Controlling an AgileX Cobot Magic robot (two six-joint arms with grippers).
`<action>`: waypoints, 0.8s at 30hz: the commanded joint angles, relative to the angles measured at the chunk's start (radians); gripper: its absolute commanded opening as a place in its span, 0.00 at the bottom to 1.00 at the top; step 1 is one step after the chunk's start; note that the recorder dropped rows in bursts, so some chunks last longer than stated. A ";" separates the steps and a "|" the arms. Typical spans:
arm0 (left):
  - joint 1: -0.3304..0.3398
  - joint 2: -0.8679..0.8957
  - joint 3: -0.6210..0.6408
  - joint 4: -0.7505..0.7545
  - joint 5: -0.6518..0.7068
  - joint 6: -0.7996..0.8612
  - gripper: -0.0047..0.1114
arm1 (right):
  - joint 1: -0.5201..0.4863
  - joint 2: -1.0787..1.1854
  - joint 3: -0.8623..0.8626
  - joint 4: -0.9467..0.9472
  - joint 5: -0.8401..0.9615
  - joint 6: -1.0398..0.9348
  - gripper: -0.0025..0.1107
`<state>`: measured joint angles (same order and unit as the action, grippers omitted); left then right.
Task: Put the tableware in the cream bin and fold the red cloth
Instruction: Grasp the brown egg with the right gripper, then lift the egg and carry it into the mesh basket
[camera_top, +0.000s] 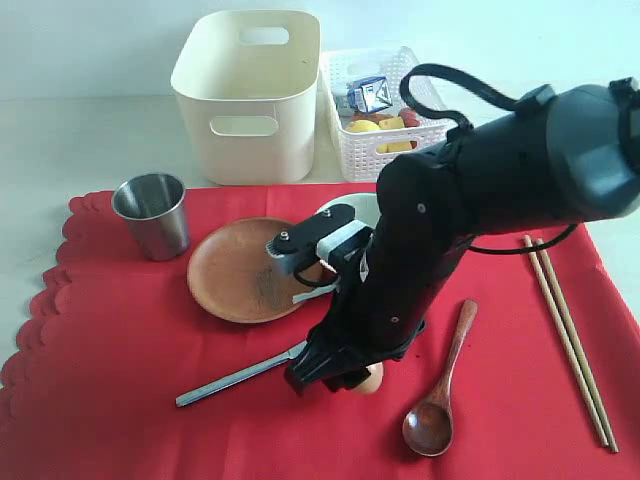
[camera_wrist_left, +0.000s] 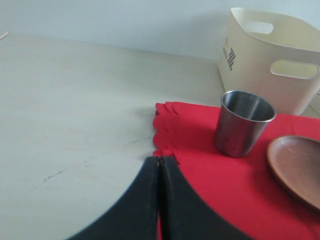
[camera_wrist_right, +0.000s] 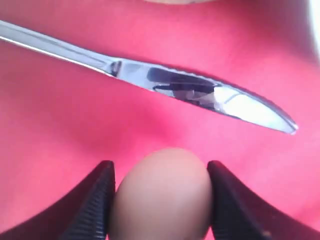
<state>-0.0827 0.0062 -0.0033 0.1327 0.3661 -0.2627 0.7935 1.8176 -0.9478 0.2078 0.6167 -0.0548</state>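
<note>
The red cloth (camera_top: 120, 380) lies flat on the table. On it are a steel cup (camera_top: 152, 213), a brown wooden plate (camera_top: 235, 275), a steel knife (camera_top: 235, 378), a dark wooden spoon (camera_top: 440, 385) and chopsticks (camera_top: 570, 335). A white bowl (camera_top: 365, 205) is mostly hidden behind the right arm. The cream bin (camera_top: 245, 95) stands behind the cloth. My right gripper (camera_wrist_right: 160, 166) is down on the cloth, shut on an egg (camera_wrist_right: 162, 200) beside the knife (camera_wrist_right: 190, 90). My left gripper (camera_wrist_left: 160, 160) is shut and empty above the table, well away from the cloth.
A white lattice basket (camera_top: 385, 150) with a milk carton (camera_top: 370, 95) and yellow food stands right of the cream bin. The right arm reaches over the plate and the bowl. Bare table (camera_wrist_left: 75, 110) lies left of the cloth.
</note>
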 joint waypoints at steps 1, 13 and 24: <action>0.002 -0.006 0.003 -0.007 -0.005 0.000 0.04 | 0.003 -0.094 0.004 -0.009 0.038 -0.005 0.02; 0.002 -0.006 0.003 -0.007 -0.005 0.000 0.04 | 0.000 -0.330 -0.055 -0.100 0.069 0.007 0.02; 0.002 -0.006 0.003 -0.007 -0.005 0.000 0.04 | -0.024 -0.347 -0.225 -0.233 0.076 0.062 0.02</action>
<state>-0.0827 0.0062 -0.0033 0.1327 0.3661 -0.2627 0.7909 1.4806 -1.1353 0.0000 0.6932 0.0000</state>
